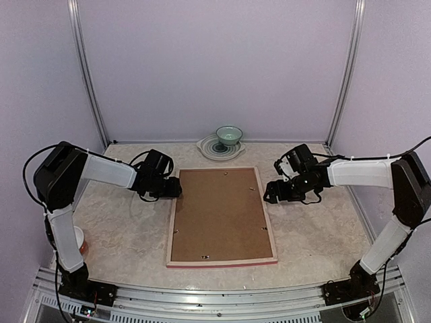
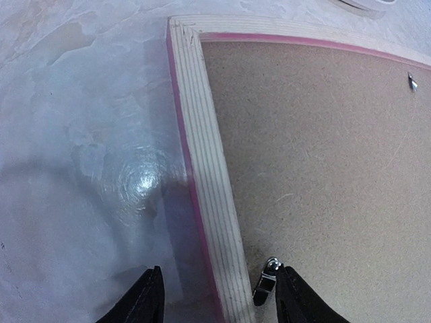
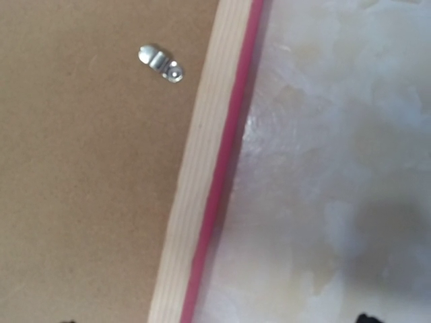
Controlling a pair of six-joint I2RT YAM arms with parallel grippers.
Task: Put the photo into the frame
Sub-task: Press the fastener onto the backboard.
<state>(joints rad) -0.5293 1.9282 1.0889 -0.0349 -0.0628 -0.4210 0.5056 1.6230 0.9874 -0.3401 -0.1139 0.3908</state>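
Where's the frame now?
Top view: the frame lies back-up at table centre, backing board inside it, between the left gripper and right gripper, bowl beyond it.

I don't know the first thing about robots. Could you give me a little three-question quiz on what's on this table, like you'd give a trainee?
1. True or false: the frame lies with its pale wood back up, and the brown backing board sits inside it.
2. What stands on the plate at the table's far edge? A) a bowl B) a bottle C) a candle
3. Fill the blank: the ____ gripper has a finger on each side of a frame rail, next to a metal clip.

Key
1. True.
2. A, the bowl.
3. Left: the left gripper, jaws open.
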